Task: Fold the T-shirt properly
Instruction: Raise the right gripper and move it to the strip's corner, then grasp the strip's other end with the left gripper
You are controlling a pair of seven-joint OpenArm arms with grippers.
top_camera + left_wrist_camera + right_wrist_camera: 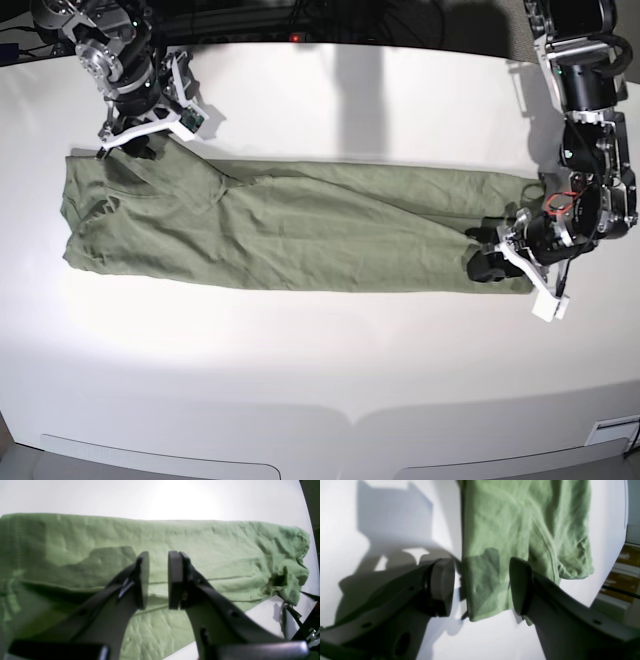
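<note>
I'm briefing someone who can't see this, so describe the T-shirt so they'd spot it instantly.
On the white table, look across the middle: the T-shirt lies folded into one long, wrinkled sage-green band between the two arms. It is the only cloth there.

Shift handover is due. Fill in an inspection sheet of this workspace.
Surface: white table, glare near the middle.
Job's things: green T-shirt lying flat, folded into a long band across the table, wrinkled.
Clutter: nothing seen.
End effectors: left end effector jaws parted, over the shirt's end, holding nothing; right end effector jaws wide apart, straddling a shirt corner, not gripping it.
Cables: red wire on the left arm.
Surroundings: wooden floor past the table edge.
</note>
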